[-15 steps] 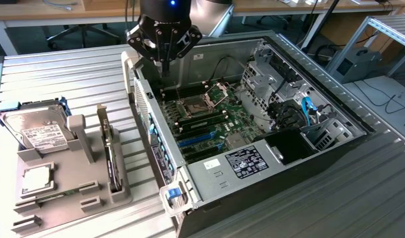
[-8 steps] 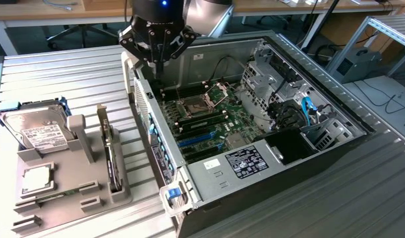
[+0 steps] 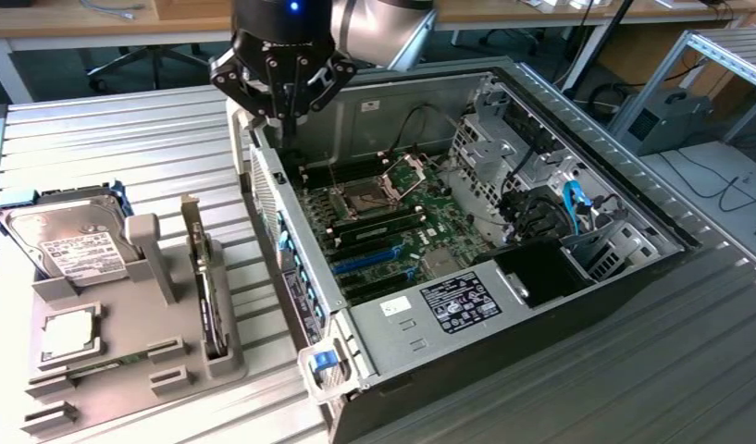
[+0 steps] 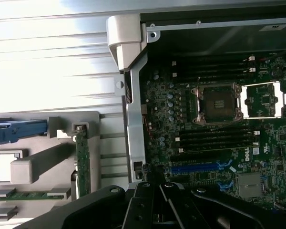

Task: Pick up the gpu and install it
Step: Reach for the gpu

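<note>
Little of the job is done: the gpu (image 3: 203, 277) has not been lifted and stands on edge in a slot of the grey holder tray (image 3: 130, 379), on the exterior view's left of the open computer case (image 3: 600, 190). The gripper (image 3: 282, 125) hangs above the case's rear edge with its fingers clenched together on nothing, well apart from the card. On the motherboard (image 3: 439, 227) the blue expansion slots (image 3: 367, 261) look unoccupied, so both the pick-up and the installing appear to be left. By count there is one gpu, one hard drive (image 3: 63, 242) propped at the tray's far end, one square processor chip (image 3: 69, 335) lying flat in a recess, one narrow green memory stick (image 3: 106, 363) near the tray's front, one tray, one case and one gripper
</note>
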`<state>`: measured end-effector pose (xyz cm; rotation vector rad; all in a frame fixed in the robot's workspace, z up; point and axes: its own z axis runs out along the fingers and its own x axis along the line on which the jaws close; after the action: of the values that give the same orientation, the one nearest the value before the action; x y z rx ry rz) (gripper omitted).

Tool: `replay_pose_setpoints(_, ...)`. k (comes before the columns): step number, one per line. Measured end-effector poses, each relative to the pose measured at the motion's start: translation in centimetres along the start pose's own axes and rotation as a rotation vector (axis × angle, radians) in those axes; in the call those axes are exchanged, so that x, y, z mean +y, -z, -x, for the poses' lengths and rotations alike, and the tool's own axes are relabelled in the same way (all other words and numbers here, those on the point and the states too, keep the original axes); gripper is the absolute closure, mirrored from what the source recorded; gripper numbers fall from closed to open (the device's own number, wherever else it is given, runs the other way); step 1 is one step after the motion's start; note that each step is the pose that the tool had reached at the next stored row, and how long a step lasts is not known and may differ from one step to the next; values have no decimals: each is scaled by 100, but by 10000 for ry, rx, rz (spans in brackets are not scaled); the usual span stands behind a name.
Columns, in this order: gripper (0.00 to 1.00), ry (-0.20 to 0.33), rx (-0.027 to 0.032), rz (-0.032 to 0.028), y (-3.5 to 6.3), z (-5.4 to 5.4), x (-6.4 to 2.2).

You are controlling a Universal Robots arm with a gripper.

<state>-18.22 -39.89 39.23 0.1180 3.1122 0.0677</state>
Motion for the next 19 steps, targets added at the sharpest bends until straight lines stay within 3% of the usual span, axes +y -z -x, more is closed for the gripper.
replay_pose_setpoints(19,89,0,0,-1,1,-204,-16)
